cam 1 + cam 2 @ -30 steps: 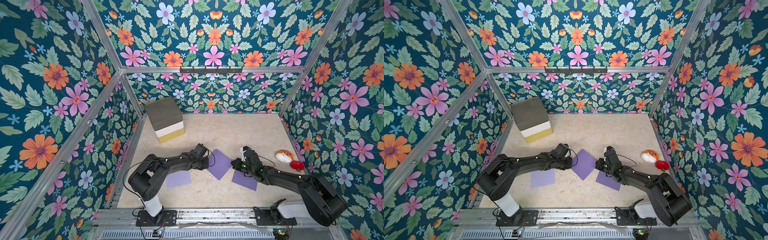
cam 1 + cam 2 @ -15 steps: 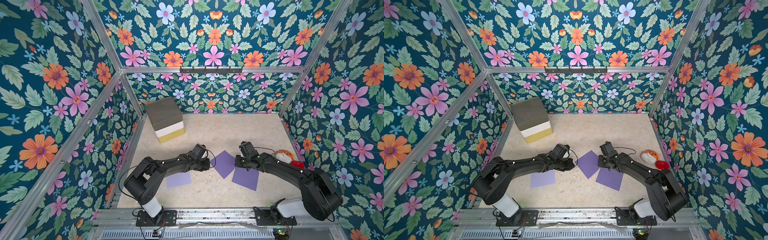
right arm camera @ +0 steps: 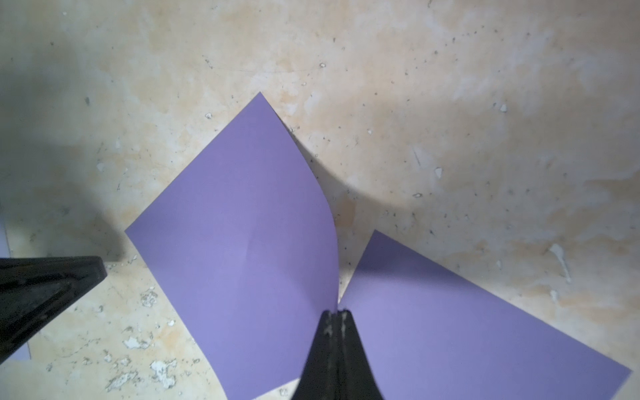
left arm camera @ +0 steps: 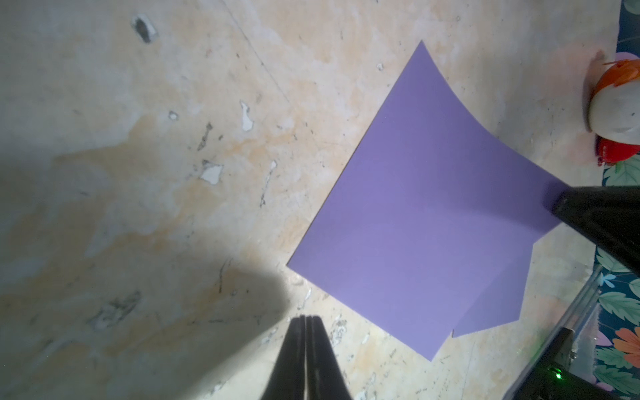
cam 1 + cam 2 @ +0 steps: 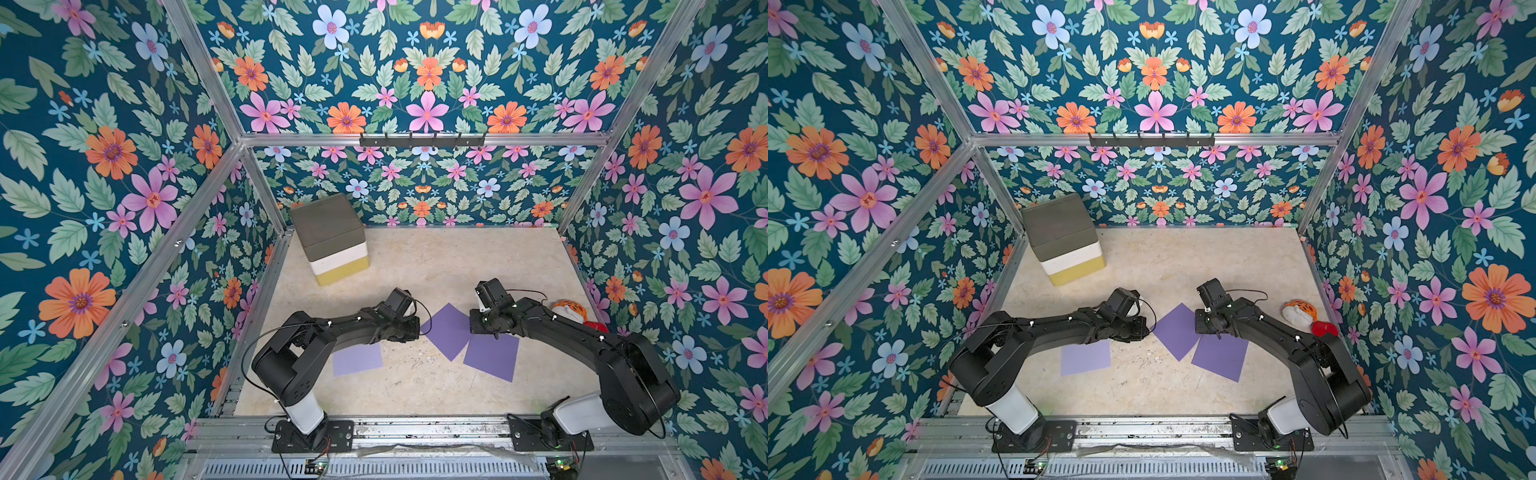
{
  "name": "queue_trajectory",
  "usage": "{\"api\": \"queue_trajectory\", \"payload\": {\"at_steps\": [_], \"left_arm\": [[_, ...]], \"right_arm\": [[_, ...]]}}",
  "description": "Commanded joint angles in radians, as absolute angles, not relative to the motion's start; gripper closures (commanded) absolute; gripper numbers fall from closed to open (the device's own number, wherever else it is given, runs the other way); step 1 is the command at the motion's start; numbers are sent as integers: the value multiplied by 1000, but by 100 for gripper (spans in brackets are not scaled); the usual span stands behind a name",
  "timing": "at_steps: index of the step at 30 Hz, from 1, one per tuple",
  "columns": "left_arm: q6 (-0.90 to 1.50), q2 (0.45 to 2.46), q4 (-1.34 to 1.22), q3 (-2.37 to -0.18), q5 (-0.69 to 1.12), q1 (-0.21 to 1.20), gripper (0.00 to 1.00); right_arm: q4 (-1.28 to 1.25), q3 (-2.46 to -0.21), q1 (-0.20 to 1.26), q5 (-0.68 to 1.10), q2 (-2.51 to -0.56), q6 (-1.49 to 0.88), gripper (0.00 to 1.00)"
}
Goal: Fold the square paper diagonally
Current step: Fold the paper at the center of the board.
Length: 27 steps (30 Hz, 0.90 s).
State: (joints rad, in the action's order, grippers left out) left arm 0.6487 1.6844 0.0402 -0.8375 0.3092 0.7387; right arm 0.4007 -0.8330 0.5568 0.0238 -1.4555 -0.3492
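Purple paper [image 5: 450, 331] lay as a diamond mid-table [image 5: 415, 266], between the two arms. Right gripper [image 3: 335, 312] was clamped on its right corner; that corner was lifted and the edge curled. Left gripper [image 4: 305, 317] had jaws together, holding nothing, just beside the paper's left corner, not touching. Second sheet [image 5: 492, 358] lay flat near right, partly under the paper. Third sheet [image 5: 357, 360] lay near left.

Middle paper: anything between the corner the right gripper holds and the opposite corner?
Nothing lies on the middle paper. The right gripper pinches one corner; the shut left gripper sits off the opposite corner, apart from the sheet, and might crowd the landing.
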Motion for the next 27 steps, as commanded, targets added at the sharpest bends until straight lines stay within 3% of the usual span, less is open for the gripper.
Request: {"api": "queue_trajectory", "payload": {"at_steps": [1, 27], "left_arm": [[646, 1685, 23, -847, 312, 738, 92], [623, 1730, 88, -862, 275, 739, 97]], "right_arm": [[414, -833, 570, 57, -1454, -334, 100], [408, -827, 581, 44, -1440, -344, 100]]}}
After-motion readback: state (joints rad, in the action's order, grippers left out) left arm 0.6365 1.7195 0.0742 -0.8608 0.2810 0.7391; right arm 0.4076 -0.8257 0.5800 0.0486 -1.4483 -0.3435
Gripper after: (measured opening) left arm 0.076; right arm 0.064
